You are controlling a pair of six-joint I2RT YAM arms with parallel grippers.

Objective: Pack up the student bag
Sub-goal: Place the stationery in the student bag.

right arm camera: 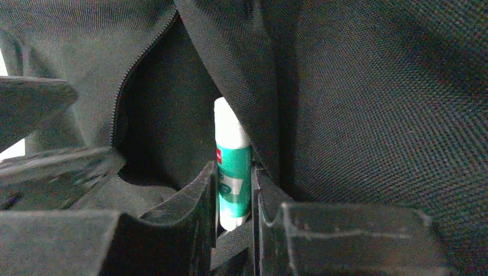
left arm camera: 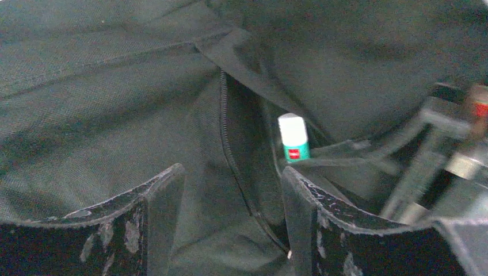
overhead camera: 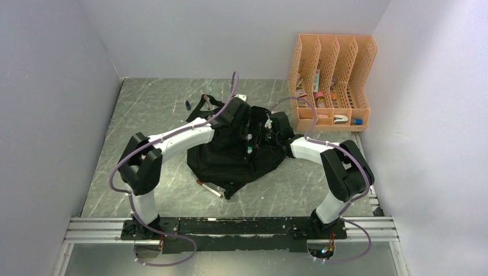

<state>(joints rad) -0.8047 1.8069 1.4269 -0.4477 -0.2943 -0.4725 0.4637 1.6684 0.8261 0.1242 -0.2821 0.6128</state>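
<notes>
Student bag: the student bag (overhead camera: 230, 164) is lying slumped in the middle of the table (overhead camera: 149, 109), between the two arms, with its straps trailing toward the far side.
Pocket opening: a zipped pocket opening (right arm camera: 155, 126) is gaping on the bag's upper face. The inside is showing dark, and I cannot tell whether anything is lying in there.
Glue stick: a glue stick (right arm camera: 233, 167), white cap over a teal body, is pointing cap-first into that opening. It is not yet let go.
Right gripper: the right gripper (right arm camera: 233, 175) is pinching the stick's lower body, its jaws drawn in narrow on it.
Left gripper: the left gripper (left arm camera: 231, 169) is hovering just over the fabric beside the zip. Its jaws are standing wide and gripping nothing.
Loose items: a pen-like stick (overhead camera: 208, 188) is lying on the table at the bag's near edge. A small dark object (overhead camera: 187, 104), too small to name, is lying beyond the bag on the left.
File organiser: an orange file organiser (overhead camera: 331, 75) is standing at the far right, apart from the bag, with several small articles sitting in its slots.
Progress: judged as partway — one article is going in and its release is outstanding.
Remaining: the loose items and the organiser's contents, if meant for the bag, are waiting — as is closing the zip.
</notes>
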